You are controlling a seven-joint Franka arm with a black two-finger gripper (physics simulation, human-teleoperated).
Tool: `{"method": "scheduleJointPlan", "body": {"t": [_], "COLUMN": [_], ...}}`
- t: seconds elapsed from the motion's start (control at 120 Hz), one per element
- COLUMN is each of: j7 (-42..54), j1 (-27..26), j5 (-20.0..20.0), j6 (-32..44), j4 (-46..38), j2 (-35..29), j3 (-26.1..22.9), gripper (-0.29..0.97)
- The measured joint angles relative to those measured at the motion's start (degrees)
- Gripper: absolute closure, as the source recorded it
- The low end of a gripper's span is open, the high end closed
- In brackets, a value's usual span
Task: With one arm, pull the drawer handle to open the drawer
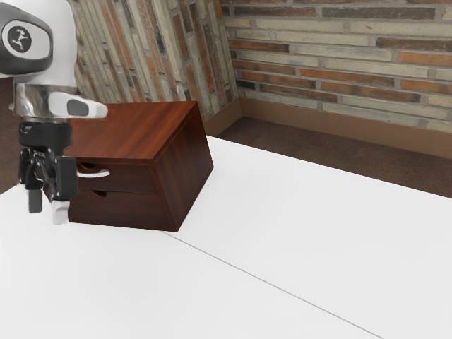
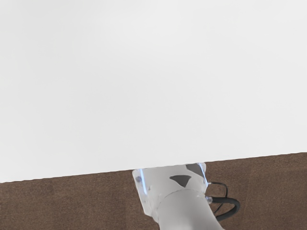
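Note:
A dark wooden drawer cabinet (image 1: 152, 152) stands on the white table (image 1: 282, 240) at the exterior view's left. Its front carries two drawers: the upper one has a pale handle (image 1: 97, 172), the lower one a dark recess (image 1: 99, 193). Both drawer fronts look flush with the cabinet. My gripper (image 1: 47, 207) hangs pointing down just in front of the cabinet's front face, to the left of the handles and partly covering it. Its fingers (image 1: 34, 201) stand apart, open, with nothing between them.
Brick walls and a brown floor (image 1: 339, 148) lie behind the table. A thin seam (image 1: 268, 282) runs across the tabletop. In the wrist view, white tabletop (image 2: 153, 81) meets brown floor (image 2: 57, 206), with the arm's own base (image 2: 177, 201) at the table edge.

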Motion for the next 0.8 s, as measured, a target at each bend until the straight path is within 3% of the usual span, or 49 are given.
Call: {"method": "scheduleJointPlan", "body": {"t": [0.1,0.217,0.358,0.517,0.8], "j7": [5.9,13.3,28.6,46.3,68.4], "j1": [-1.0,-3.5,-0.2,0.1,1.7], "j5": [-0.6,0.6,1.6,0.4,-4.1], "j6": [10.5,17.2,33.1,47.4,62.8], "j4": [-0.8,-1.3,-18.8,-22.1,-26.3], "j2": [-0.4,-1.6,-11.7,-12.2,-9.9], "j3": [-0.1,0.6,6.7,8.5,9.8], "gripper": [0.00,0.00,0.00,0.00,0.28]}}
